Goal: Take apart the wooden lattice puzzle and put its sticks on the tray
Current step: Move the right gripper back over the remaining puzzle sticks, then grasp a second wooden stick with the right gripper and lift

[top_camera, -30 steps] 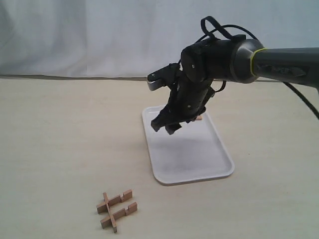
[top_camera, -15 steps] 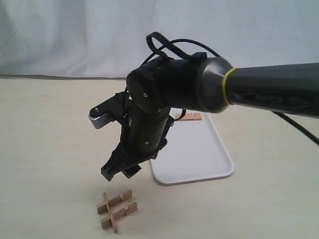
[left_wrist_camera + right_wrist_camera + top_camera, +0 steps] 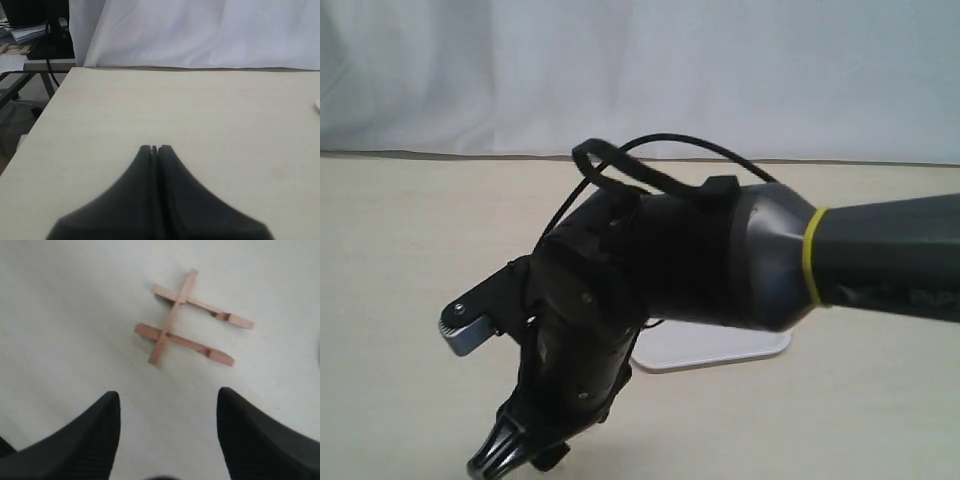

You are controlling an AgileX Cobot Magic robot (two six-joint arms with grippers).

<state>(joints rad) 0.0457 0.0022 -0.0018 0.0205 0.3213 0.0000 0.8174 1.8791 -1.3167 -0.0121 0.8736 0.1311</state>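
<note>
The right claw (image 3: 167, 399) is spread wide. Just ahead of its fingertips lies the puzzle (image 3: 172, 317), where I count 3 sticks (image 3: 202, 306): 2 parallel, 1 across. The left claw (image 3: 155, 149) is pressed closed, empty. The 1 tray (image 3: 745, 347) is mostly hidden behind the right arm (image 3: 720, 270).

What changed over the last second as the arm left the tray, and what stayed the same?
The right gripper, jaws open, swung from above the tray toward the camera and down; it now hovers before the wooden lattice puzzle, holding nothing. The puzzle, three sticks joined, keeps its shape, and the tray has not moved. The arm now hides the stick on the tray.
</note>
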